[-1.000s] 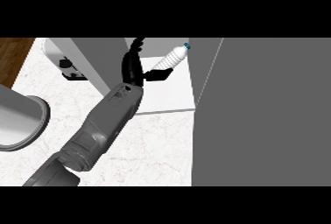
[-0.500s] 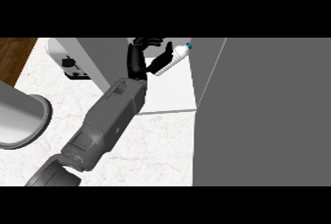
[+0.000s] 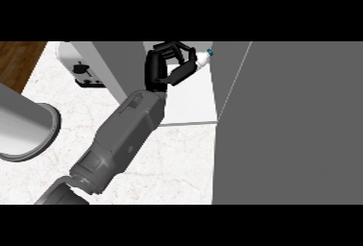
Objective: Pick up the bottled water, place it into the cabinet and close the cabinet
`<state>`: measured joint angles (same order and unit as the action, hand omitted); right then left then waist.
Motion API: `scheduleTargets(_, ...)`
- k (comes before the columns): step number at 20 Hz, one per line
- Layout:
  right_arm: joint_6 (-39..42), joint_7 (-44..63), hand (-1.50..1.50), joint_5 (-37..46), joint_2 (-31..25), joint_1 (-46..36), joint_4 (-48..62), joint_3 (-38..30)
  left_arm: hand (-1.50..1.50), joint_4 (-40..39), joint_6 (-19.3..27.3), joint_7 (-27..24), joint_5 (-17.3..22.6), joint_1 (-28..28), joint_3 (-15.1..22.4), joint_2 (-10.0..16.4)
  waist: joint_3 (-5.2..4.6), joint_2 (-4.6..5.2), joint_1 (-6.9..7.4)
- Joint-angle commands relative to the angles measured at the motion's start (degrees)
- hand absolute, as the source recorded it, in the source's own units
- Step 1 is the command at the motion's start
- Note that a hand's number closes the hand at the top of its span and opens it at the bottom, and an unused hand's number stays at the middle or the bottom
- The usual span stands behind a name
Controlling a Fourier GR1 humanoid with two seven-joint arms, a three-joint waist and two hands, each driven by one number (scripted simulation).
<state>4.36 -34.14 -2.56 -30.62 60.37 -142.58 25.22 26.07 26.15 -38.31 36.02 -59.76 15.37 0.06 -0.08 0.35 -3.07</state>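
left hand (image 3: 159, 69): fingers curled round the bottle (image 3: 203, 58). bottle: tilted, cap toward the grey panel (image 3: 297, 120), above the white floor of the cabinet (image 3: 190, 103). risk, as i judge it: released tilted, it topples or rolls out; cap may clip the panel.

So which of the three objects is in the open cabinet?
The bottled water, blue-capped, with the robot hand curled round it over the white shelf; the white appliance and big grey pot stand outside.

We see soft, even light; the marble counter (image 3: 181, 161) looks bright and white. The cabinet door (image 3: 297, 120) is a flat, dull grey.
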Motion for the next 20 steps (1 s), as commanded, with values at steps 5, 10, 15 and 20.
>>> scheduleTargets(5, -1.6, 3.8, -1.5, 1.2, -0.4, 2.3, -8.2, 1.9, 1.5, 13.2, -12.5, 2.8, 6.6, 10.9, 8.7, -0.1, -0.06, -0.81, 1.84)
scheduleTargets(10, -3.4, 4.0, -1.5, 2.1, 0.8, 0.7, -6.4, 3.9, -1.5, 26.8, -10.7, 3.7, 10.8, 22.2, 18.8, -0.1, -0.02, -1.05, 2.78)
scheduleTargets(15, -5.6, 5.0, -1.5, 3.2, 0.2, 2.7, -8.2, 4.4, -1.5, 39.3, -9.6, 5.0, 7.3, 35.5, 24.8, 3.3, -0.02, -1.39, 4.91)
scheduleTargets(20, -7.9, 5.6, -1.5, 6.5, -0.7, 4.2, -10.4, 6.6, -1.5, 50.6, -7.9, 2.8, 7.0, 46.8, 24.7, 11.6, -0.08, -1.15, 4.7)
